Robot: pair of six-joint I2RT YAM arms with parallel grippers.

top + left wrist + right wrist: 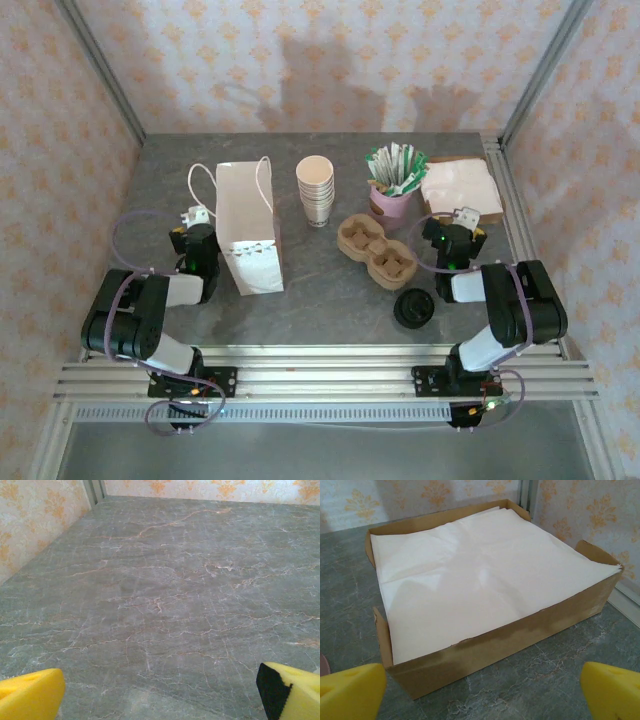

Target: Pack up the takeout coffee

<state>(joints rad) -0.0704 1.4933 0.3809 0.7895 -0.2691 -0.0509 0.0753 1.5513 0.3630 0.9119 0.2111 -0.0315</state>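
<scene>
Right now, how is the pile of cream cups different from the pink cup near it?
The pile of cream cups is several cups nested together; the pink cup is just one. The top cream cup is empty, while the pink cup is stuffed with green and white packets. The cream pile stands taller than the pink cup. Both stand upright on the table with no lid.
</scene>
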